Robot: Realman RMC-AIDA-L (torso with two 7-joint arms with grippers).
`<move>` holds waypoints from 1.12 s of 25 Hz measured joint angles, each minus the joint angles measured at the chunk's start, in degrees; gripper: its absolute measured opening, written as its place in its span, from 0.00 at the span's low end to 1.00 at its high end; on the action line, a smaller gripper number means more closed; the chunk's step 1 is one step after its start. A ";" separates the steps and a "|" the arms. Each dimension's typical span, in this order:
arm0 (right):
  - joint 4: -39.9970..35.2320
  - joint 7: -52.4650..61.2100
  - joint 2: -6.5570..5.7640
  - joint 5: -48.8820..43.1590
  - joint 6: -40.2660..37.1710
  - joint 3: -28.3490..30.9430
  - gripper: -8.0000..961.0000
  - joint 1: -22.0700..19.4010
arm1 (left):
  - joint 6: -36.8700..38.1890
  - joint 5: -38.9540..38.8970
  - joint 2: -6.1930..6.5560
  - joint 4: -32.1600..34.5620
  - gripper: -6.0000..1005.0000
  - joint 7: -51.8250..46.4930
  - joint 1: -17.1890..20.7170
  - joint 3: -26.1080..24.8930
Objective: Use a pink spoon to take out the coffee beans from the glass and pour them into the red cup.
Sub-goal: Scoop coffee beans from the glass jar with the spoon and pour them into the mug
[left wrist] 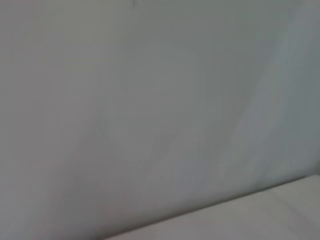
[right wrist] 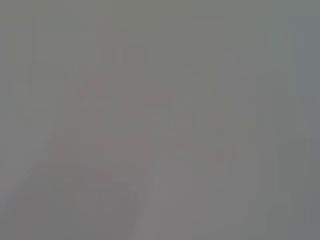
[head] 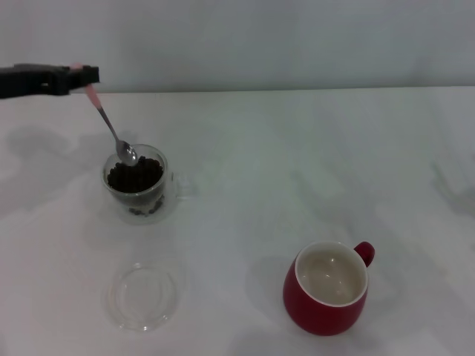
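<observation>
Head camera looks down on the table (head: 297, 148); both wrist cameras face blank surfaces

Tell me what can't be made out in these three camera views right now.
- Head view: whether the pink spoon bowl at the coffee beans in the glass holds beans; too small.
- Head view: most of the left arm behind the left gripper; cut off by the edge.
- Right gripper: in no view.
- Both wrist views: only blank grey surface.

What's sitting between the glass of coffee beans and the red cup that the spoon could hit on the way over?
Nothing visible. The table between the glass and the red cup is bare. The clear saucer lies nearer the robot than the glass, off that line. The left hand holds the pink spoon.
</observation>
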 joint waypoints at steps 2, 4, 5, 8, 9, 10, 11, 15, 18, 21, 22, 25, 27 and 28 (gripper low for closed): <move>-0.04 0.00 -0.05 0.02 0.01 0.00 0.82 -0.01 | -0.10 0.05 -0.65 -0.09 0.14 0.18 0.31 -0.07; -0.06 0.00 -0.07 0.05 0.04 0.00 0.82 -0.01 | -0.56 0.06 -1.18 -0.15 0.14 0.30 0.66 -0.11; -0.06 0.00 -0.07 0.07 0.07 0.00 0.82 -0.01 | -0.82 0.07 -1.48 -0.20 0.14 0.32 0.85 -0.10; -0.06 0.00 -0.08 0.10 0.12 0.00 0.82 -0.02 | -1.64 0.09 -2.31 -0.34 0.14 0.56 1.67 -0.02; -0.06 0.00 -0.08 0.11 0.12 0.00 0.82 -0.02 | -1.89 0.09 -2.60 -0.48 0.14 0.63 1.94 -0.02; -0.05 0.00 -0.07 0.11 0.12 0.00 0.82 -0.02 | -2.06 0.10 -2.92 -0.62 0.14 0.68 2.19 -0.01; -0.03 0.00 -0.08 0.11 0.12 0.00 0.82 -0.02 | -2.38 0.10 -3.14 -0.74 0.14 0.68 2.41 0.00; 0.18 0.00 -0.08 0.06 0.47 0.00 0.82 -0.02 | -3.44 0.06 -4.10 -1.07 0.14 0.57 3.72 -0.22; 0.08 0.00 -0.13 0.07 1.02 0.00 0.82 -0.07 | -3.91 -0.64 -4.95 -1.81 0.14 0.08 4.47 -0.89; 0.00 0.00 -0.15 0.10 1.59 0.03 0.82 -0.08 | -3.99 -1.22 -5.49 -2.98 0.14 -0.56 5.02 -2.69; -0.01 0.00 -0.16 0.10 1.79 0.05 0.82 -0.07 | -4.00 -1.42 -5.55 -3.58 0.14 -0.62 5.07 -3.26; -0.08 0.00 -0.17 0.11 2.28 0.09 0.82 -0.01 | -4.03 -2.17 -5.68 -5.29 0.14 -0.88 5.51 -5.27; -0.15 0.00 -0.17 0.11 2.44 0.09 0.82 0.02 | -4.04 -3.42 -5.84 -5.93 0.14 -1.00 6.23 -6.10; -0.30 -0.01 -0.17 0.11 2.63 0.09 0.82 0.04 | -4.05 -4.29 -5.96 -6.19 0.14 -1.10 6.64 -6.26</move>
